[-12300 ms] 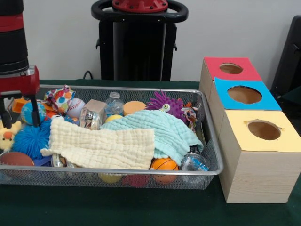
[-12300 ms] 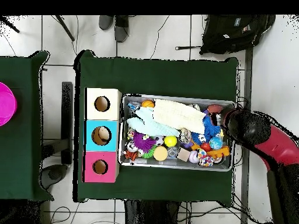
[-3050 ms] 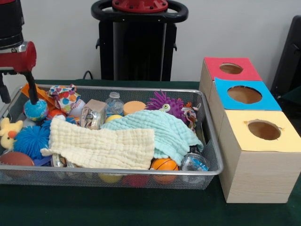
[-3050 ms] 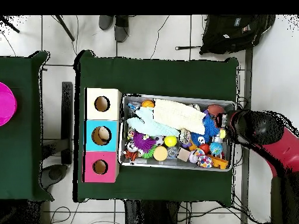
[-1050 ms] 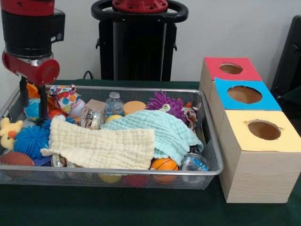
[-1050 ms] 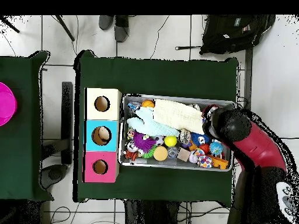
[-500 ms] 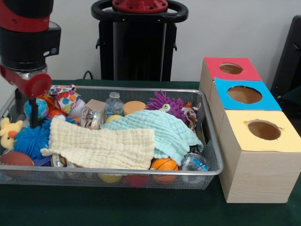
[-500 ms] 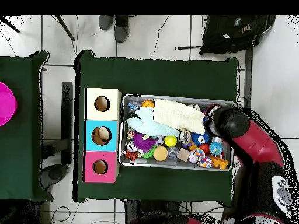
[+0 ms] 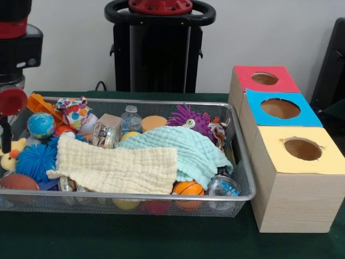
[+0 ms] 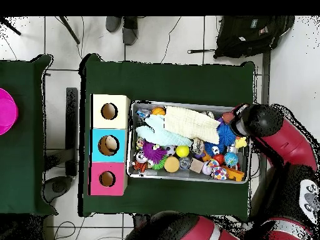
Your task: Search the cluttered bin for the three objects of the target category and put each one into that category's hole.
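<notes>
A wire mesh bin (image 9: 240, 162) holds a heap of toys. On top lie a cream cloth (image 9: 113, 167) and a mint cloth (image 9: 186, 148). Around them I see a globe ball (image 9: 41, 124), a blue spiky ball (image 9: 33, 162), a baseball (image 9: 87, 123), a small basketball (image 9: 188, 189), a purple spiky toy (image 9: 188, 117) and a yellow duck (image 9: 8, 156). My gripper (image 9: 6, 140) hangs at the bin's left end, beside the duck, partly cut off by the picture edge. In the overhead view the arm's head (image 10: 259, 120) covers it.
Three wooden boxes stand beside the bin, with a red hole (image 9: 264, 79), a blue hole (image 9: 280, 108) and a yellow hole (image 9: 302, 149). A wooden block (image 9: 110, 121), a bottle (image 9: 130, 117) and an orange disc (image 9: 153, 122) lie at the bin's back. A black bag (image 10: 250, 34) lies on the floor.
In the front view the arm has slid left from over the globe ball to the bin's left end and now shows only partly. The globe ball stays in the bin, uncovered.
</notes>
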